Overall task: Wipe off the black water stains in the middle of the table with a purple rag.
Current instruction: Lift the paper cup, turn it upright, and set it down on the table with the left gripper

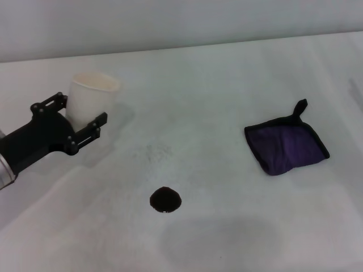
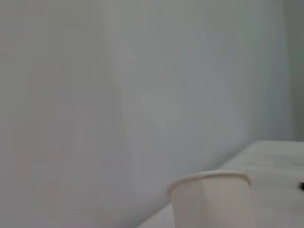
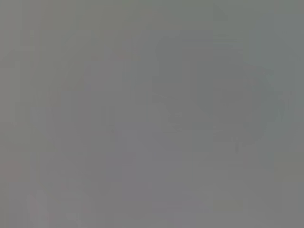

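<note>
The black water stain (image 1: 165, 199) is a small glossy round blob on the white table (image 1: 215, 96), near the front middle. The purple rag (image 1: 286, 146), black-edged with a corner loop, lies flat at the right, well apart from the stain. My left gripper (image 1: 81, 110) is at the left, its black fingers closed around a white paper cup (image 1: 91, 95) held upright. The cup's rim also shows in the left wrist view (image 2: 213, 197). My right gripper is out of view, and the right wrist view shows only plain grey.
Faint grey speckles (image 1: 153, 154) mark the table between the cup and the stain. A pale wall runs behind the table's far edge (image 1: 187, 51).
</note>
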Controlling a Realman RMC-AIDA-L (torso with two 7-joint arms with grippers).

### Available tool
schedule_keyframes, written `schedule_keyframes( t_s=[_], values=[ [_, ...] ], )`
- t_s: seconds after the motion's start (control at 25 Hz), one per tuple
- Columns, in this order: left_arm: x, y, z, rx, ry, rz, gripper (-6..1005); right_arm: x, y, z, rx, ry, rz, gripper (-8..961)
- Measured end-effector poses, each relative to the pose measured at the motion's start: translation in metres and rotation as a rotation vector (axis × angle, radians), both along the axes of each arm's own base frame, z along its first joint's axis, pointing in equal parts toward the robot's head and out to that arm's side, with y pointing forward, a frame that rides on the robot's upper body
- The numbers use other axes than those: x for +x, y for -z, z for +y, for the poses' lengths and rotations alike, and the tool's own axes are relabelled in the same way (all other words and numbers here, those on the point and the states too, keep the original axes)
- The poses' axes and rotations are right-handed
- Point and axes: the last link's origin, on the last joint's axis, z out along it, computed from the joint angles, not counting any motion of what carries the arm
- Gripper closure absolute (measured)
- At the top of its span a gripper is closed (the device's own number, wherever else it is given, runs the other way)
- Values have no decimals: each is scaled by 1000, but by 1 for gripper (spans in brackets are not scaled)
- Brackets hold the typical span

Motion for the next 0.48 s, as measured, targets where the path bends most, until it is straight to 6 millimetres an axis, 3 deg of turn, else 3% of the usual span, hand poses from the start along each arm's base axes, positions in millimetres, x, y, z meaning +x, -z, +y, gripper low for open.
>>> schedule_keyframes(
  t_s=[0.2, 0.48],
  values=[
    [-15, 8, -10, 114, -41, -9, 336, 3, -4, 2, 0, 21, -29, 95],
    [-30, 20, -27, 136, -75, 40, 335, 3, -13, 3, 18, 17, -80, 95]
  ],
)
